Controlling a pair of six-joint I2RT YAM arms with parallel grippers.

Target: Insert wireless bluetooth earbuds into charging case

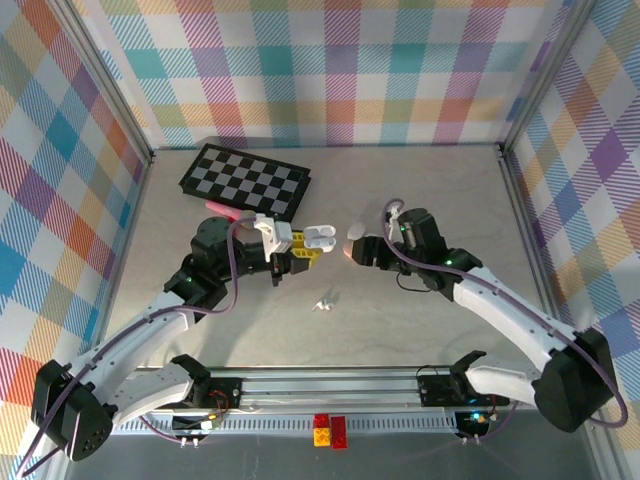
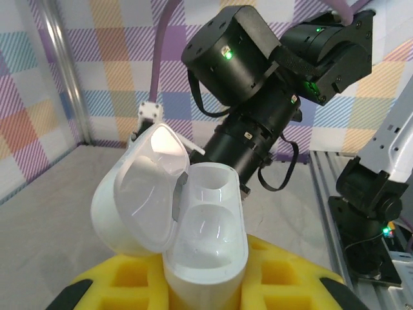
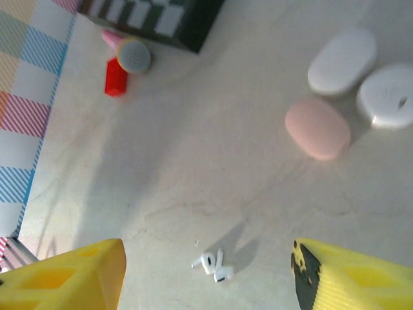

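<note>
Looking down from the top camera, I see the left gripper (image 1: 300,248) closed firmly on a glossy white pebble-shaped plastic charging case (image 2: 206,239). The case stands upright between its yellow fingers (image 2: 122,287). In the left wrist view the hinged lid (image 2: 139,194) is swung open to the picture's left, its hollow inside facing the camera. Just beyond the charging case is the black wrist of the right arm (image 2: 251,97), with green lights lit.

The right gripper (image 1: 362,250) sits near the case, its yellow fingers (image 3: 71,278) spread wide with nothing between them. Small white plastic stemmed earbuds (image 3: 211,265) lie in a loose cluster on the pale stone-patterned tabletop (image 3: 193,161), under that gripper and well apart from the case.

Farther off on the tabletop rest a closed pale pink pebble case (image 3: 317,128), a white oval case (image 3: 342,61) and a white round case (image 3: 387,95), close together. A black-and-white chequered board (image 1: 245,180) and a red block (image 3: 116,76) lie towards the back wall.
</note>
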